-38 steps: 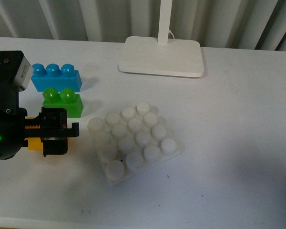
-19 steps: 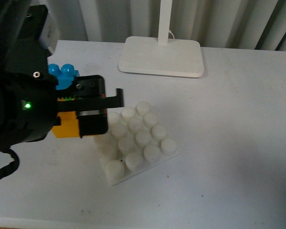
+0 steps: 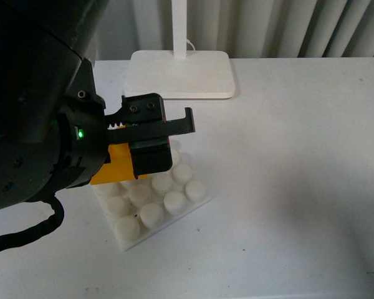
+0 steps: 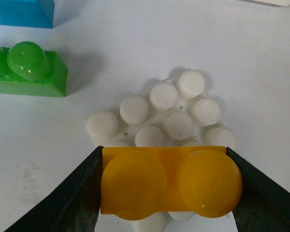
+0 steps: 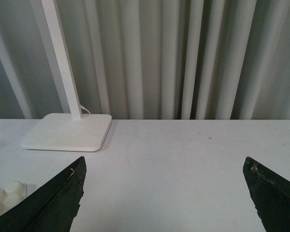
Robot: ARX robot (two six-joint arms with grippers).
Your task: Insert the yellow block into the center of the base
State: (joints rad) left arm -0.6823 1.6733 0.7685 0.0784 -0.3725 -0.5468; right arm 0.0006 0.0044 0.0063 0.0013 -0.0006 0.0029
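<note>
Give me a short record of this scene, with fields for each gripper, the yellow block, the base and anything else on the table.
Left gripper: shut on the orange-yellow two-stud plastic block
Block position: studs up, held over the white square studded plastic base; contact cannot be told
Right gripper: open, holding nothing
Other bricks: green two-stud plastic brick and blue plastic brick, side by side on the table, apart from the base
Behind: flat white lamp foot with pole

Smooth, faintly shiny plastic: yellow block (image 4: 170,180). Matt white plastic: base (image 4: 178,124). Glossy, slightly translucent plastic: green brick (image 4: 29,70).
</note>
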